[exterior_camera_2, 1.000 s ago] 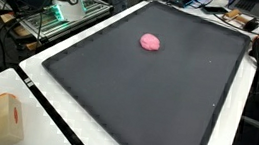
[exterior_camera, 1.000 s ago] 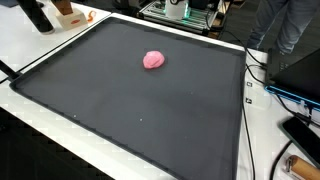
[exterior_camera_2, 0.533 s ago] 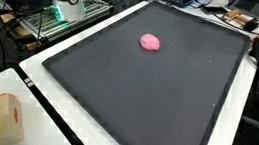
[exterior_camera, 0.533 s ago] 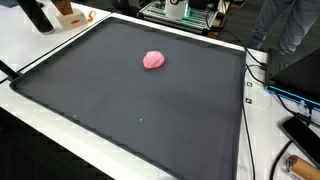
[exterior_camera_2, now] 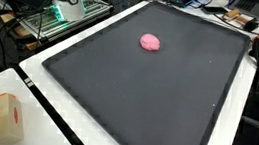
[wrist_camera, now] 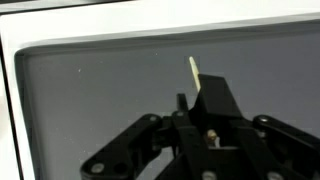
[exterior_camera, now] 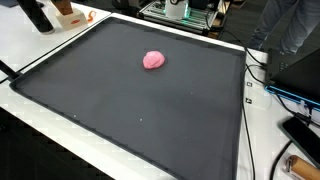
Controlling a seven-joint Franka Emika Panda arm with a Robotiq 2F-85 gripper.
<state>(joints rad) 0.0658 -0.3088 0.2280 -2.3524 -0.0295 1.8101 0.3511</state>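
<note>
Pink lump [exterior_camera: 154, 60] lies toward twelve o'clock on the black mat [exterior_camera: 150, 125], while the fingers [wrist_camera: 213, 96] hold a thin stick over that mat.

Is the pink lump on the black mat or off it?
On it. In both exterior views the pink lump lies well inside the black mat, dark surface all around it, apart from the white table.

A small, rounded pink lump of soft, crumpled-looking material [exterior_camera: 153, 60] rests alone on the flat black mat [exterior_camera: 150, 118], well inside its edges.
</note>
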